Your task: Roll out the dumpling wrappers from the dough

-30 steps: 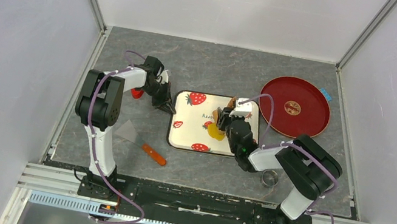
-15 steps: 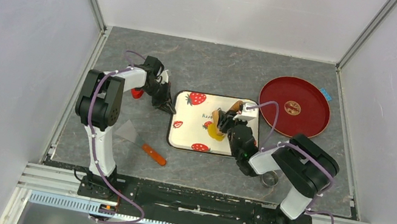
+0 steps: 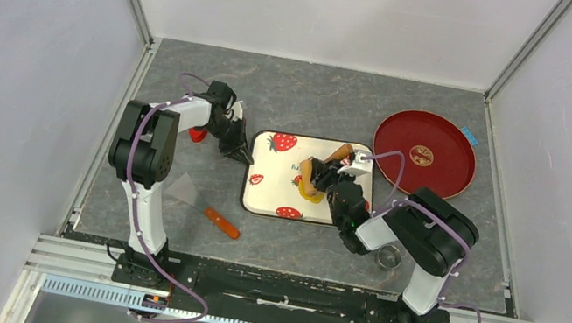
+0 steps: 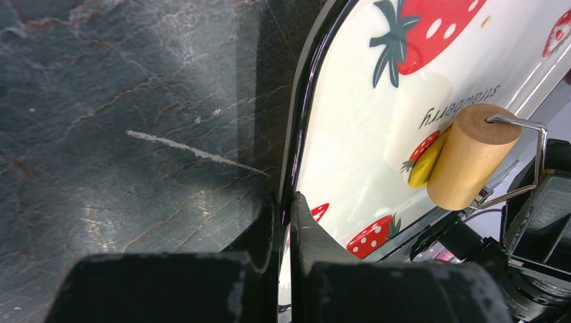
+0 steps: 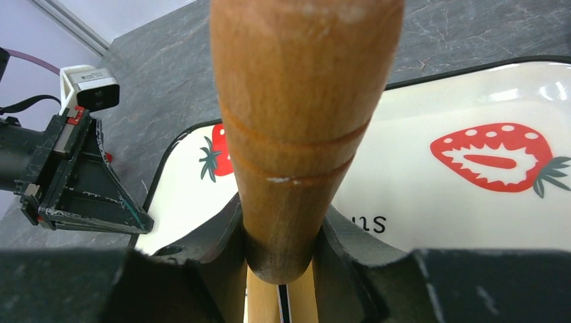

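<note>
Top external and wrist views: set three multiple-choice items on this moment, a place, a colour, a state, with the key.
1. Where is the dough? A in a bowl; B on the strawberry tray, right by the wooden roller; C on a cutting board.
2. What colour is the dough? A yellow; B green; C white.
3. How is the right gripper? A open, holding nothing; B shut on the roller's handle; C shut on a spoon.
Key: 1 B, the left wrist view shows it on the tray beside the roller; 2 A, it is bright yellow; 3 B, the right wrist view shows its fingers clamped round the wooden handle.
</note>
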Robot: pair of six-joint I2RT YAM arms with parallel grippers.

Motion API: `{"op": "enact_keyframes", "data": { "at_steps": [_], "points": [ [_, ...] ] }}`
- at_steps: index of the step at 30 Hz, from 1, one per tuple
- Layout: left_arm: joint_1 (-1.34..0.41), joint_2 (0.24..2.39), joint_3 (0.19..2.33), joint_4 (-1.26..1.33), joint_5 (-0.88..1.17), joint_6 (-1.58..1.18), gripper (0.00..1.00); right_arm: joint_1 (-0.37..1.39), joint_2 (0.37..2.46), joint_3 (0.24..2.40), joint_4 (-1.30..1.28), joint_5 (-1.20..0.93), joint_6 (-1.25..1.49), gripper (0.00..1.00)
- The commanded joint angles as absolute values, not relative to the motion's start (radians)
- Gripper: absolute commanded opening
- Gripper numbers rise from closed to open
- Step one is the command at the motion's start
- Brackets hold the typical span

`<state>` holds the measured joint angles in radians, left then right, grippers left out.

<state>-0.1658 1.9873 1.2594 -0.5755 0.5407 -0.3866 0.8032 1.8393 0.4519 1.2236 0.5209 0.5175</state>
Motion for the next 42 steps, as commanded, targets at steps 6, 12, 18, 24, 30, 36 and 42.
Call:
{"op": "enact_keyframes", "data": {
  "at_steps": [6, 12, 18, 24, 30, 36, 42],
  "points": [
    [-0.181, 2.046, 1.252, -0.578, 0.473, -0.364, 0.02, 0.823, 2.012, 0.367, 0.639, 0.445, 0.447, 0.0],
    [-0.181, 2.048, 1.252, -0.578, 0.474, -0.365, 0.02, 0.821, 2.041, 0.355, 0.665, 0.443, 0.45, 0.0],
    [-0.181, 2.047, 1.252, -0.578, 0.472, -0.365, 0.02, 0.818, 2.053, 0.352, 0.67, 0.444, 0.46, 0.0],
    [-0.181, 2.046, 1.252, -0.578, 0.474, -0.365, 0.02, 0.819, 2.066, 0.351, 0.681, 0.436, 0.461, 0.0],
    [-0.181, 2.047, 1.25, -0.578, 0.477, -0.364, 0.02, 0.828, 2.1, 0.345, 0.716, 0.419, 0.477, 0.0],
    [-0.181, 2.046, 1.25, -0.578, 0.476, -0.365, 0.02, 0.833, 2.107, 0.33, 0.743, 0.408, 0.491, 0.0],
    [-0.181, 2.044, 1.252, -0.578, 0.476, -0.363, 0.02, 0.841, 2.12, 0.349, 0.738, 0.4, 0.486, 0.0]
  ]
}}
